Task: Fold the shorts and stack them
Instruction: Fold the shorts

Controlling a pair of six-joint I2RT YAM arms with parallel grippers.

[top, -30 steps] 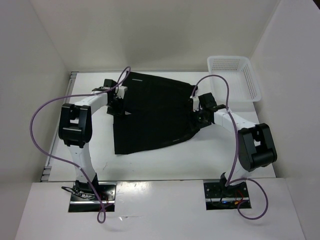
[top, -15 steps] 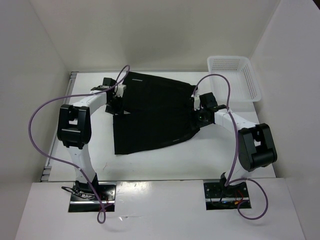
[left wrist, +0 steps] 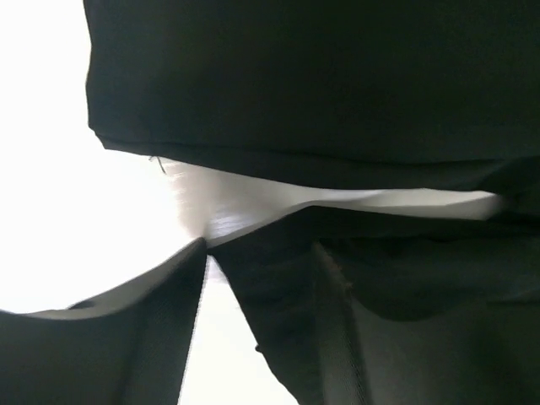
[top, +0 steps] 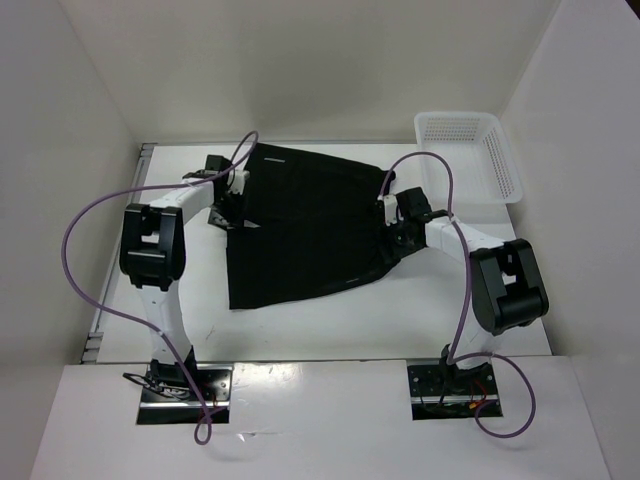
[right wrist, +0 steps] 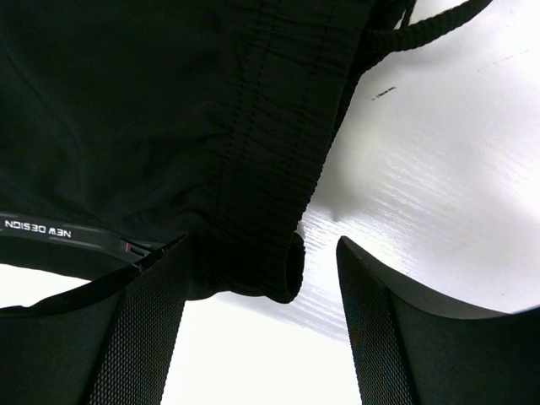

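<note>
The shorts (top: pixel 305 230) lie spread.
We see left gripper (top: pixel 232 210) at nine o'clock, right gripper (top: pixel 397 235) at three, both open astride edges.

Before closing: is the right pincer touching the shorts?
Cannot tell. Right wrist view: the shorts waistband lies inside the open right pincer, but the clearance is unclear.
</note>
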